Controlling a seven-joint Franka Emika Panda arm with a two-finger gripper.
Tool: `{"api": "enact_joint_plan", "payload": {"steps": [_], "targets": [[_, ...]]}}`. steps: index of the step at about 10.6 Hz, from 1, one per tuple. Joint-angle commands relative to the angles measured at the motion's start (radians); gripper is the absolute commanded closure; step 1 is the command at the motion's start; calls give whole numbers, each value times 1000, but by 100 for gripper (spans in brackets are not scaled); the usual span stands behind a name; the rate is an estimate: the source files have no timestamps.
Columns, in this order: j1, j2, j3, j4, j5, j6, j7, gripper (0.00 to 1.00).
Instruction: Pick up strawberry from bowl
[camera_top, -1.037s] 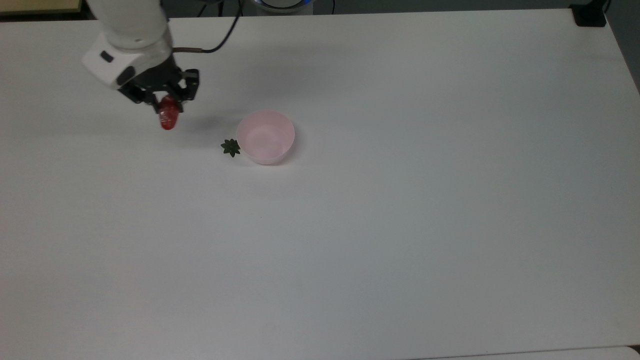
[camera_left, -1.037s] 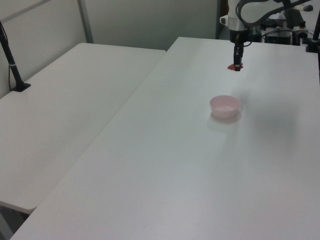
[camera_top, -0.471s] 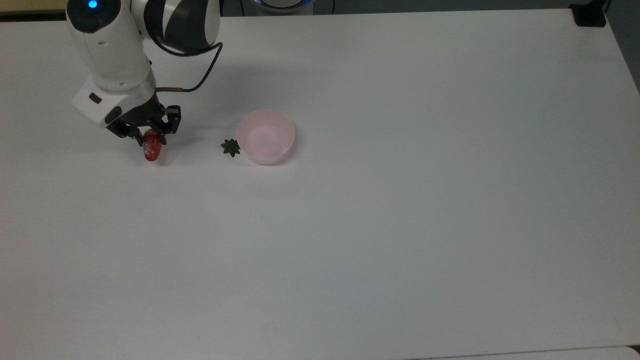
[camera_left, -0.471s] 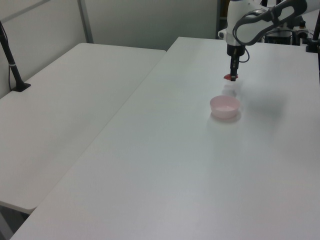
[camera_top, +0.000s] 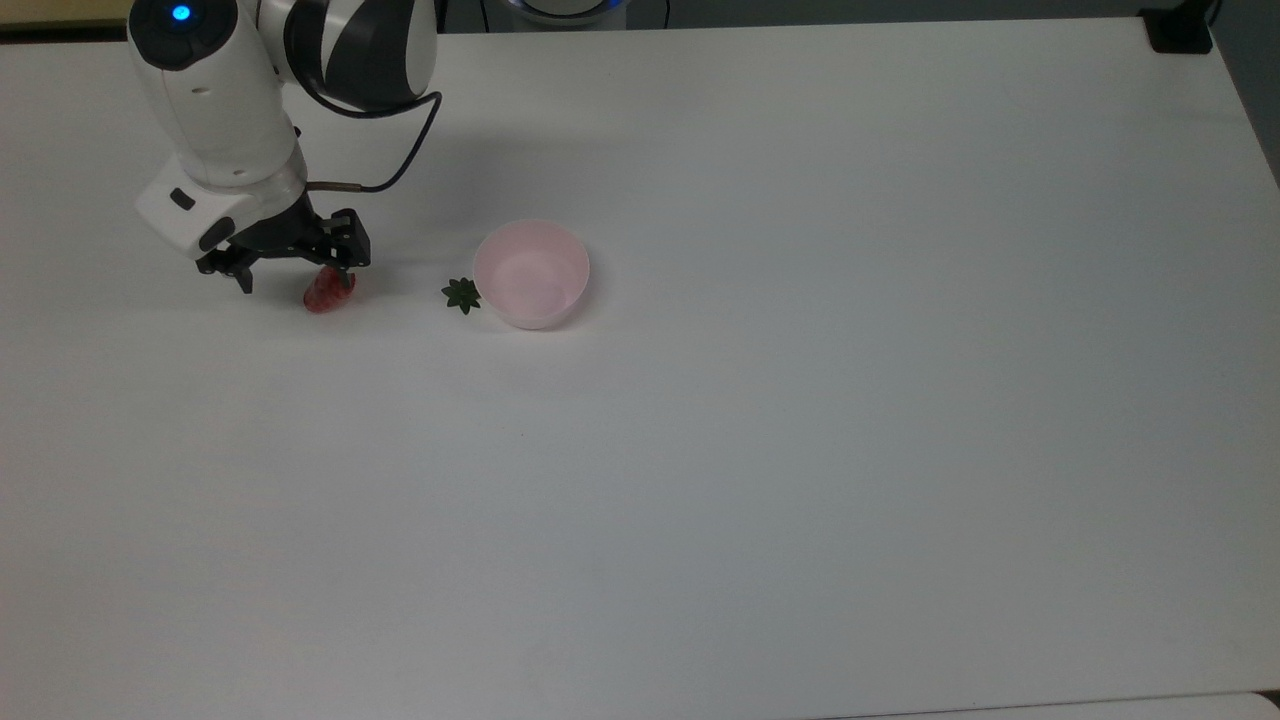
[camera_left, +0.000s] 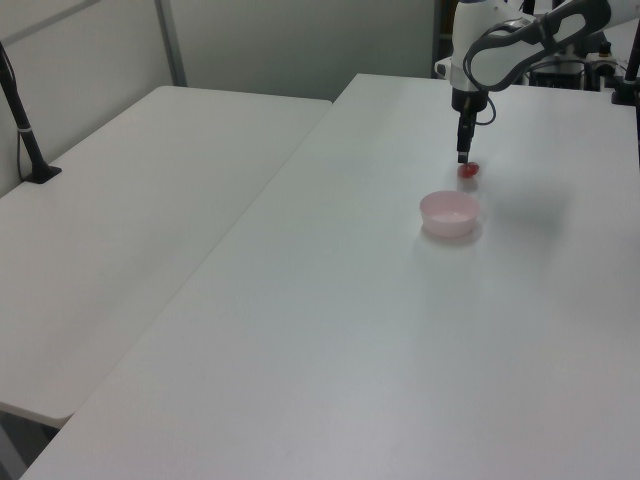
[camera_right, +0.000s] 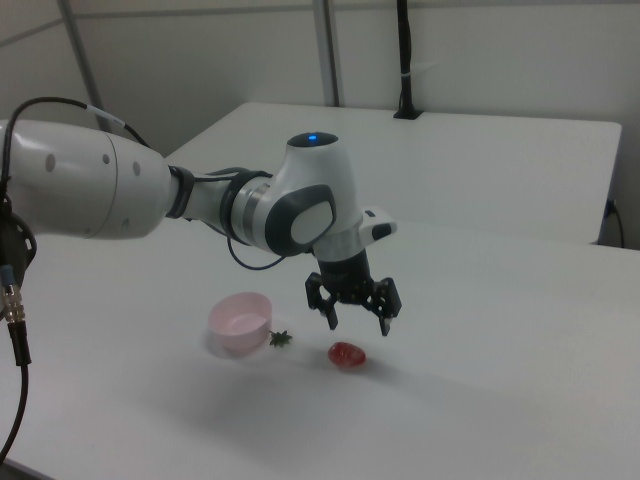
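The strawberry (camera_top: 328, 292) lies on the white table, to the top view's left of the pale pink bowl (camera_top: 575, 262), which holds nothing. My gripper (camera_top: 295, 274) hangs just above the fruit and stands open, nothing between its fingers. In the right view the gripper (camera_right: 357, 320) is spread wide over the strawberry (camera_right: 347, 354), clear of it, with the bowl (camera_right: 238, 322) to the right view's left. In the left view the gripper (camera_left: 462, 155) points down at the strawberry (camera_left: 468, 170), beyond the bowl (camera_left: 449, 213).
A dark green star-shaped leaf piece (camera_top: 461, 295) lies against the bowl's side, between bowl and strawberry. A second white table (camera_left: 130, 200) adjoins on the left view's left, with a black post (camera_left: 25, 120) on it. A black block (camera_top: 1180, 30) sits at the top view's upper right corner.
The gripper came down with the strawberry, then opened and let it go. The fruit now lies on the table under the spread fingers. Bowl and leaf piece stayed put.
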Motion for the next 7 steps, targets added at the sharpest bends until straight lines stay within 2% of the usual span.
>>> {"api": "enact_joint_plan", "payload": {"steps": [1,4,7], "targets": [[8,-76,9,23,3,-32,107,0],[59,-153,12,113,12,-245,254,0],[126,-292,9,119,55,-385,372,0]]}}
